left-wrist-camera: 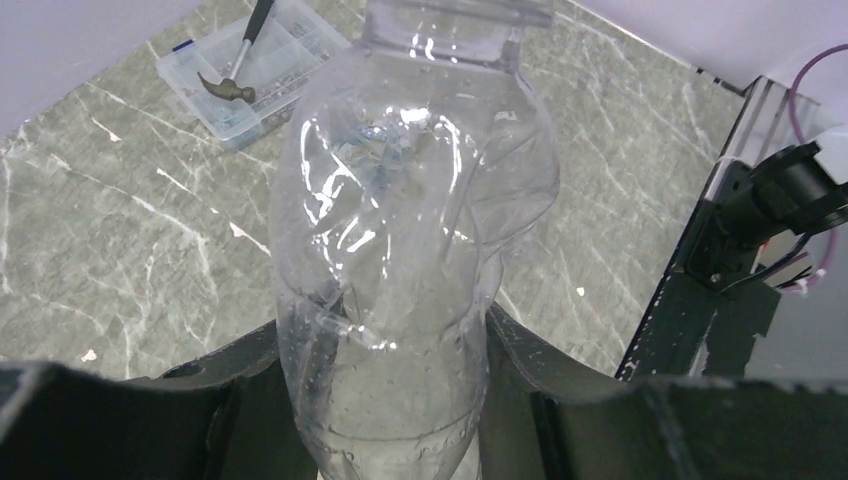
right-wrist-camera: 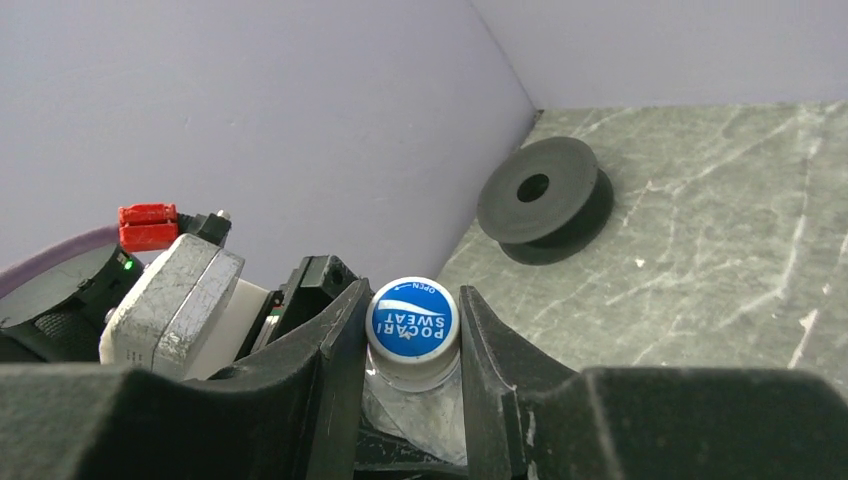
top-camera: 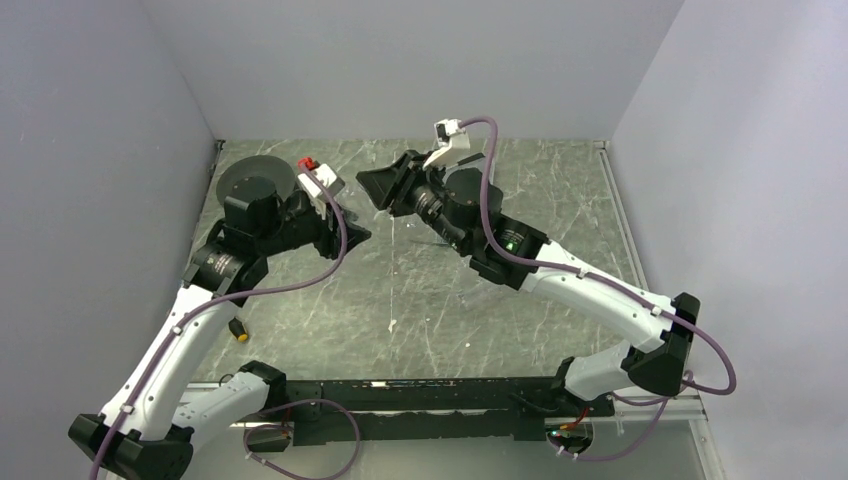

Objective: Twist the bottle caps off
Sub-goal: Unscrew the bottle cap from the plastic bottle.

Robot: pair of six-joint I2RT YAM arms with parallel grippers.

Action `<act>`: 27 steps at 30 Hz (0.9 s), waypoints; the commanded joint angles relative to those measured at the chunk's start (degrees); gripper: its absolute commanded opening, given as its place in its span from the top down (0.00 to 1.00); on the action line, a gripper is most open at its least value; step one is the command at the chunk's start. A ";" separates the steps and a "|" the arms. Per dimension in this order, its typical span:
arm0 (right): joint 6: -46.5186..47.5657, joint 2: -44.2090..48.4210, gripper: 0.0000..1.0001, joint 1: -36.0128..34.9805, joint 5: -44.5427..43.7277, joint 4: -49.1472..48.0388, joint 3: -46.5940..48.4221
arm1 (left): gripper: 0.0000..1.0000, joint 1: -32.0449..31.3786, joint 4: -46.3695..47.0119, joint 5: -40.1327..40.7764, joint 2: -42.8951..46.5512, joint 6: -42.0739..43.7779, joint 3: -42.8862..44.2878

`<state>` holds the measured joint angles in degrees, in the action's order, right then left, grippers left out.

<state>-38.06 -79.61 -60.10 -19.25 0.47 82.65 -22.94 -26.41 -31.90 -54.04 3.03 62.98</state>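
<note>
A clear, thin, crumpled bottle (left-wrist-camera: 410, 230) is clamped near its base by my left gripper (left-wrist-camera: 410, 400), whose fingers press both of its sides. Its cap (right-wrist-camera: 412, 318), white-sided with a blue printed top, sits squeezed between the fingers of my right gripper (right-wrist-camera: 412, 330). In the top view the left gripper (top-camera: 345, 232) and right gripper (top-camera: 380, 188) meet above the back middle of the table, and the bottle between them barely shows. No other bottles or caps are in view.
A black spool (right-wrist-camera: 545, 200) lies by the back left corner, also in the top view (top-camera: 255, 178). A clear compartment tray (left-wrist-camera: 290, 40) holds a hammer (left-wrist-camera: 232, 80). A small yellow-tipped item (top-camera: 240, 335) lies by the left arm.
</note>
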 commanded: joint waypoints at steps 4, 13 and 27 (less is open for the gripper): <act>2.09 2.63 1.00 8.29 28.15 -11.59 -3.76 | 0.72 -0.09 4.58 -14.83 0.34 -11.13 4.99; 10.04 7.66 1.00 9.54 43.13 -18.82 -8.51 | 0.78 -0.09 6.63 -27.34 -0.26 -17.30 6.89; 15.14 11.43 0.14 8.82 32.04 -11.75 -6.38 | 0.75 -0.09 -0.04 -23.06 -1.08 -8.80 8.94</act>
<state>-26.06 -70.35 -50.37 25.58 -17.28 74.26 -22.96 -22.55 -63.24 -55.40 -13.96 68.07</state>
